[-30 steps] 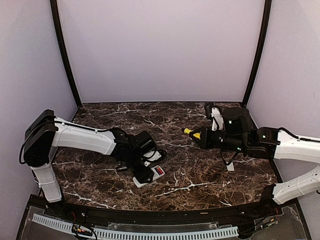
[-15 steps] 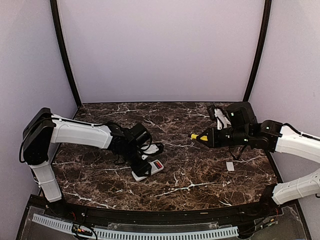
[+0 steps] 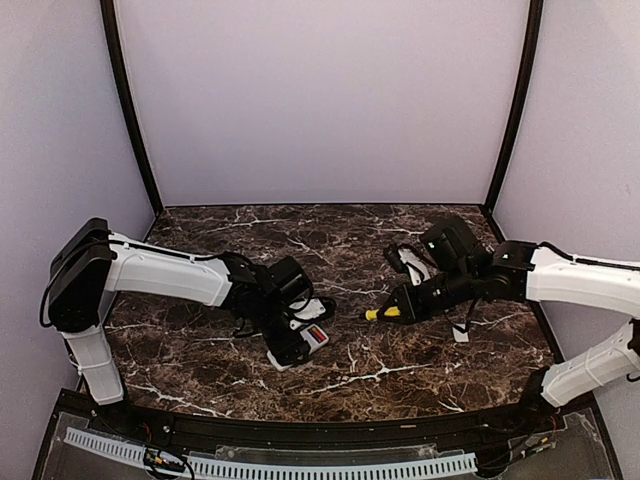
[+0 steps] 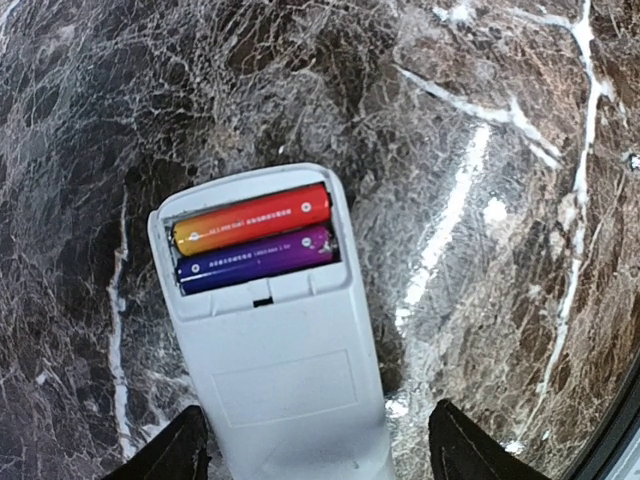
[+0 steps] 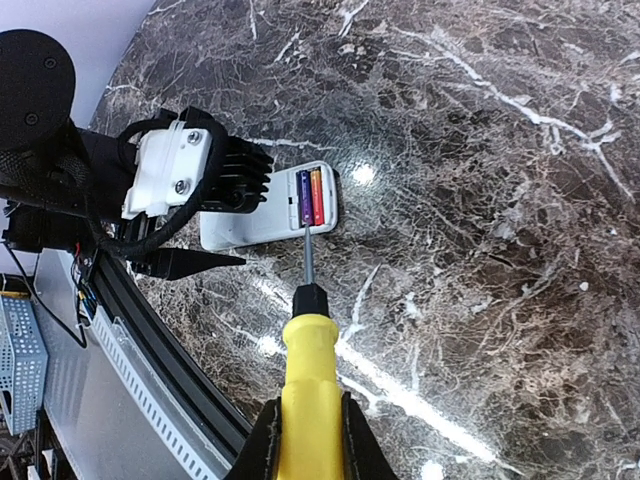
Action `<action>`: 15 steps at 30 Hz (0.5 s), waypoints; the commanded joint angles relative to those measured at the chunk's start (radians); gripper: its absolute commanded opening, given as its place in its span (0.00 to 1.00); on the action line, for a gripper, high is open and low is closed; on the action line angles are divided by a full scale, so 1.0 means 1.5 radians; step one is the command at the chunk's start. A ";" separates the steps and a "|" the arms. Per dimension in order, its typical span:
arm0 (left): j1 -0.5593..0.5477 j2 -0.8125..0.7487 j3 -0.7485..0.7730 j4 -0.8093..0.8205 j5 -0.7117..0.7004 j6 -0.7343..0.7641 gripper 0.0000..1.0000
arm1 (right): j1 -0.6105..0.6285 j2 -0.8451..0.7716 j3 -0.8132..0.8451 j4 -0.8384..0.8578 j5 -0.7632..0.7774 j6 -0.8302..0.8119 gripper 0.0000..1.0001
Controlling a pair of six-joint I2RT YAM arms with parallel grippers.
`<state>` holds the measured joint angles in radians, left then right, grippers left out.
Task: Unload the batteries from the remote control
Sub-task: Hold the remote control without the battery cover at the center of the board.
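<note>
Table [image 3: 400, 372]: dark marble, with lilac walls [image 3: 320, 100] around it.
Remote control [image 4: 290, 380]: white, back side up, left of the table's middle, toward the near edge; its compartment [image 4: 262, 297] is uncovered.
Batteries [image 4: 252, 238]: two, one red and one blue, side by side inside the compartment.
Left gripper [image 4: 320, 428]: fingers wide apart, one on each side of the remote's lower end.
Right gripper [image 5: 307, 440]: clamped on the yellow screwdriver [image 5: 305, 350]; the tip is still in the air, short of the remote.
White cover [image 3: 460, 332]: flat, toward the right edge.

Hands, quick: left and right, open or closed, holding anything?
Left hand: open, straddling the remote control, not gripping it.
Right hand: closed on the yellow-handled screwdriver.
</note>
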<state>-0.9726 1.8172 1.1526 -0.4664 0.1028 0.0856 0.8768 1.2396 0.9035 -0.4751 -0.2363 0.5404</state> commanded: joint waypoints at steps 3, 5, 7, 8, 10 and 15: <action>-0.001 0.028 0.019 -0.026 -0.029 -0.001 0.74 | 0.014 0.068 0.037 0.045 -0.019 0.002 0.00; -0.001 0.028 0.019 -0.025 -0.026 0.000 0.70 | 0.014 0.086 0.050 0.046 -0.022 -0.008 0.00; -0.001 0.028 0.018 -0.025 -0.023 0.001 0.65 | 0.014 0.102 0.062 0.046 -0.027 -0.015 0.00; -0.001 0.027 0.018 -0.025 -0.017 0.001 0.63 | 0.014 0.110 0.068 0.046 -0.028 -0.019 0.00; -0.002 0.027 0.017 -0.023 -0.006 0.006 0.58 | 0.014 0.124 0.077 0.046 -0.035 -0.026 0.00; -0.003 0.017 0.008 -0.014 0.009 0.013 0.49 | 0.014 0.154 0.093 0.032 -0.043 -0.030 0.00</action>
<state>-0.9730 1.8606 1.1633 -0.4706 0.0780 0.0902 0.8906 1.4433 1.0084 -0.4397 -0.2775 0.5133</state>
